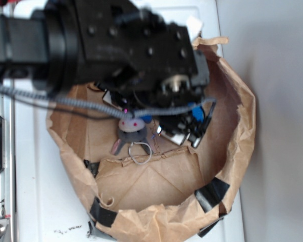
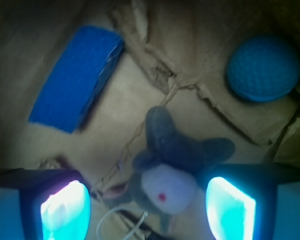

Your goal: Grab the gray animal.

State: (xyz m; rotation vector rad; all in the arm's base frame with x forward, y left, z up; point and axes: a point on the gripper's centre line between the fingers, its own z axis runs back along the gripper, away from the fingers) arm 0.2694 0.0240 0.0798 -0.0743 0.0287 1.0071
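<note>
Closest in the wrist view, the claw hangs spread wide, its two glowing pads apart and nothing pinched between them. Right in that gap lies the gray animal, a small plush keychain toy on the brown paper floor of the bag, cream face up toward the camera, legs pointing away, its metal key ring trailing out beside it. From the outside view the toy sits under the arm, roughly mid-bag, with crumpled paper walls all around. I'd guess the closing is what remains, and the risks are plain: the toy looks nearer one pad than the other, so a squeeze could nudge it sideways or catch only a leg; the ring or a torn paper fold might get pinched along with it. Farther off, the blue rectangular pad lies well apart on one side, and the teal ribbed ball rests well apart on the other.
</note>
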